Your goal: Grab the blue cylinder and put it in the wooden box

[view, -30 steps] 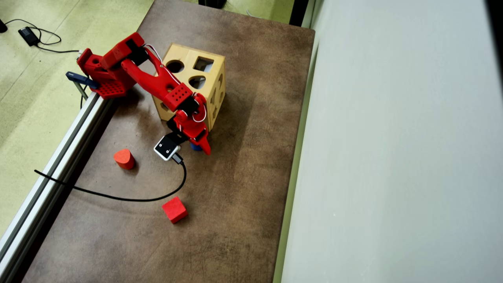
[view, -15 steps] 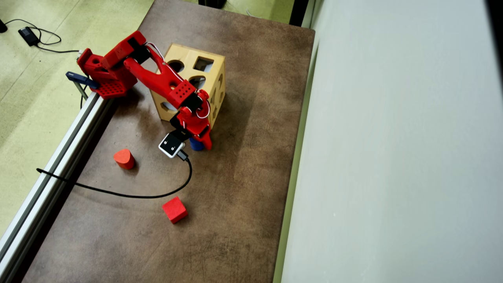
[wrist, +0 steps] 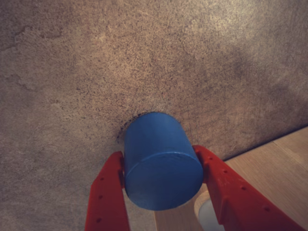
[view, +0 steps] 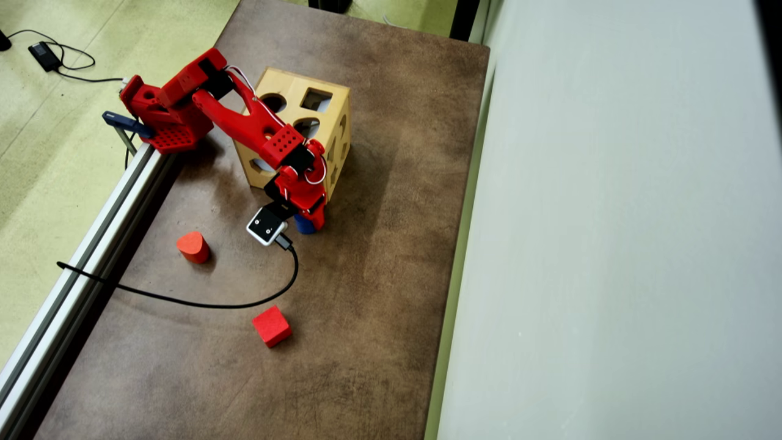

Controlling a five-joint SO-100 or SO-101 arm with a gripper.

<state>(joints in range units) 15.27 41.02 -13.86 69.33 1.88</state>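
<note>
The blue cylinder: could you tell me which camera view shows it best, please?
The wrist view: the blue cylinder fills the centre, clamped between the gripper fingers. The overhead view shows only a blue sliver beneath the gripper, beside the wooden box.

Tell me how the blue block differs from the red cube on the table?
The blue cylinder is round with a flat circular end; the red cube has square faces. The cylinder is clamped between the red fingers beside the wooden box; the cube lies free, far from the arm. Both are small, solid-coloured blocks.

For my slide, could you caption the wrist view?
Gripper clamps the blue cylinder beside the wooden box.
</note>
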